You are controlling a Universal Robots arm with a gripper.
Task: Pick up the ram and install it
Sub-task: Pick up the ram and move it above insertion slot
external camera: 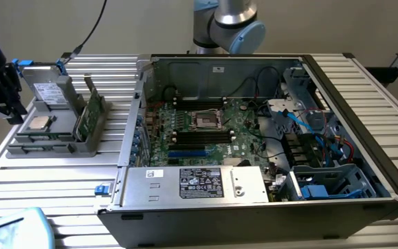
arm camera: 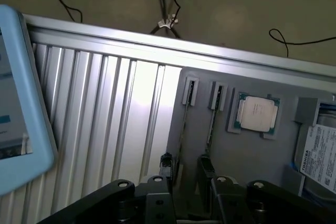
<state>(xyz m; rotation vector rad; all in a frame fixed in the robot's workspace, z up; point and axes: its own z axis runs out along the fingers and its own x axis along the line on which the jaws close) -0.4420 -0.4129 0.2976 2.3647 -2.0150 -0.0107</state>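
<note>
Above the grey plastic holder (arm camera: 252, 153), your black gripper (arm camera: 185, 167) hangs with fingers spread to straddle the thin green ram (external camera: 89, 116), which stands edge-up.

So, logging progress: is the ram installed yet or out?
Out: the ram stands on edge in the gray holder, outside the computer case.

Grey tray (arm camera: 247, 156) just ahead of the gripper (arm camera: 185, 165); processor (arm camera: 257, 113) in a square recess further ahead; labelled drive (arm camera: 317, 156) off to one side, light-blue tablet (arm camera: 21, 103) to the other. Open computer case (external camera: 192, 75) with motherboard (external camera: 216, 150), well apart from the gripper, on slatted table (external camera: 40, 181).
</note>
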